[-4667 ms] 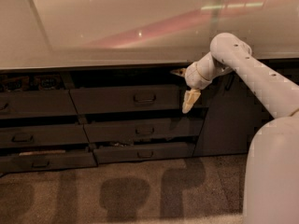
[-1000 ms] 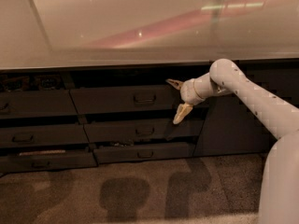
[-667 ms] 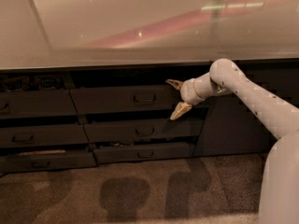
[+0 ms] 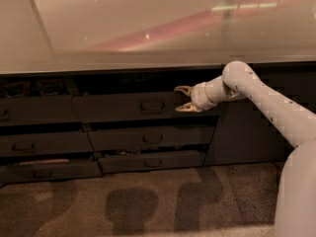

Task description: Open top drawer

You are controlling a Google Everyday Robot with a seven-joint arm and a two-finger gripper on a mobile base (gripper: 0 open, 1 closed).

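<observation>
Your robot's pale arm (image 4: 266, 102) reaches in from the right, below a glossy counter top (image 4: 123, 33). The gripper (image 4: 179, 98) points left, its two fingers (image 4: 184, 89) spread apart, one above the other, with the top drawer's front edge between them. It sits at the right end of the top drawer (image 4: 118, 107), over the upper part of the dark front. The drawer's small loop handle (image 4: 152, 106) lies just left of the fingertips, untouched. Two shallower drawers (image 4: 153, 138) stack beneath it, and a plain cabinet door (image 4: 242, 132) stands to the right. Patterned carpet (image 4: 148, 206) covers the near floor.
</observation>
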